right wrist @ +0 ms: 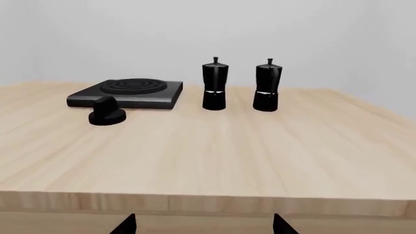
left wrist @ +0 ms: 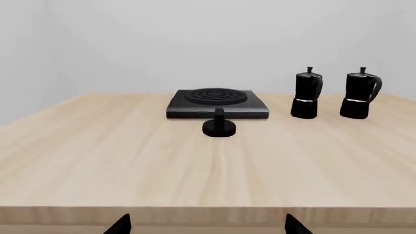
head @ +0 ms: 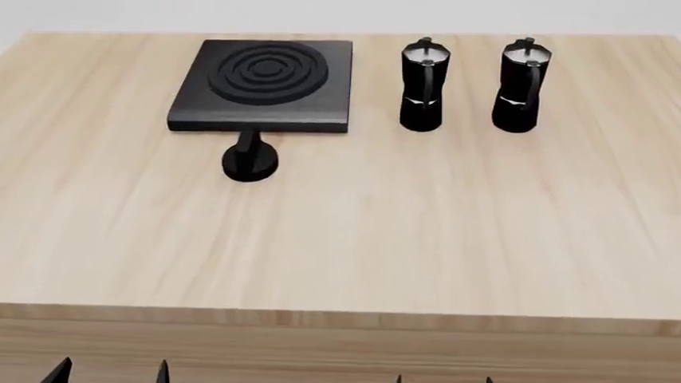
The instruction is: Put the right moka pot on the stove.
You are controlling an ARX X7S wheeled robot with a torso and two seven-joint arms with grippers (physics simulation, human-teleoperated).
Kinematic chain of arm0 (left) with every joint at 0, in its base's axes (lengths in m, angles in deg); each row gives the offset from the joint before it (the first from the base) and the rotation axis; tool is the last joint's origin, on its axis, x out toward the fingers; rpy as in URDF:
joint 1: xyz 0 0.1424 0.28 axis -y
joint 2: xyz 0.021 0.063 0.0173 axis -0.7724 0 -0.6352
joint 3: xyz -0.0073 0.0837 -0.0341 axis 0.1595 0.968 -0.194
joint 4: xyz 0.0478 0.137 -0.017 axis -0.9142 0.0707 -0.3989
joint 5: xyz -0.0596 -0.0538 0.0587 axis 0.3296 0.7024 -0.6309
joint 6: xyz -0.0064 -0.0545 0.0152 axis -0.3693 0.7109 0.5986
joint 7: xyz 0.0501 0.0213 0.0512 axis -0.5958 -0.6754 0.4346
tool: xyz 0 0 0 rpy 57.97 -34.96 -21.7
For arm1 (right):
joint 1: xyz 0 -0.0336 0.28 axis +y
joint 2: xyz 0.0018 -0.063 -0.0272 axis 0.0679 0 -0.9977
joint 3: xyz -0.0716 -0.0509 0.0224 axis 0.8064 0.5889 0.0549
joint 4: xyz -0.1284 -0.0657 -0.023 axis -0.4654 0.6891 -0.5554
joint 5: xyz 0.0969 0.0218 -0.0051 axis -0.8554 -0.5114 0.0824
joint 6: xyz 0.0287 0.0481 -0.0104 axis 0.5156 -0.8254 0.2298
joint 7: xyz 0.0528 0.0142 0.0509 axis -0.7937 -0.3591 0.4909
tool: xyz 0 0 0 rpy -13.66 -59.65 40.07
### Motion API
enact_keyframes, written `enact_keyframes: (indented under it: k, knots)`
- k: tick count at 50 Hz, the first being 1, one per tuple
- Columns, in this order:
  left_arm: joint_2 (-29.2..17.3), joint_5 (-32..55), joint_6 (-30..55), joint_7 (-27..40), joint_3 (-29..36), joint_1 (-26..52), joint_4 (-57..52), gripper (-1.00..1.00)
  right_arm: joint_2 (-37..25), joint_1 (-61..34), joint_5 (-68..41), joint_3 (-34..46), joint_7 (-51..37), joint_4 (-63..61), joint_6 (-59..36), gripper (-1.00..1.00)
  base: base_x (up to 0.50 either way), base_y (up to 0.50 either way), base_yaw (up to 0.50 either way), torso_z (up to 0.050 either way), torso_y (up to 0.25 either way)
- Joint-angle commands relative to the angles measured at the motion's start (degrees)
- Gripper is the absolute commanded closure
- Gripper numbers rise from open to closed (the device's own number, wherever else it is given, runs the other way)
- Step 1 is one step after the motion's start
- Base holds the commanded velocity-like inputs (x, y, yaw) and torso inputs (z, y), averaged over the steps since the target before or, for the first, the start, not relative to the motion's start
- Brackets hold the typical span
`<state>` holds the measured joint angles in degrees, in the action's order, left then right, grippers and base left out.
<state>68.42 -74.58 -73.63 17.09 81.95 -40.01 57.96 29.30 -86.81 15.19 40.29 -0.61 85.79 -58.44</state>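
The right moka pot stands upright at the far right of the tabletop, with nothing touching it. Just beside it on its left stands a matching second moka pot, the two apart. Further left lies the stove, bare, with a small round black knob just in front of its near edge. Open tabletop separates the pots from you. Your left fingers and right fingers show only as dark tips, cut off below the near edge; each pair stands spread apart, holding nothing.
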Motion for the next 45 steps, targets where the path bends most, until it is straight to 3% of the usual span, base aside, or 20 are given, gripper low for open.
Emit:
enact_keyframes:
  k: [1,45]
  knots:
    - [-0.5,0.4,0.0,0.7,0.6,0.1,-0.2,-1.0,-0.5,-0.1,-0.1,0.7,-0.8,0.2,0.4,-1.0,0.2,0.0,0.0,0.0,0.0]
    - [-2.0,1.7,-0.8,2.7,2.4,0.3,0.1,-1.0,-2.0,-0.4,-1.0,2.8,-2.8,0.8,1.3,-1.0,0.2,0.05,0.0,0.0,0.0]
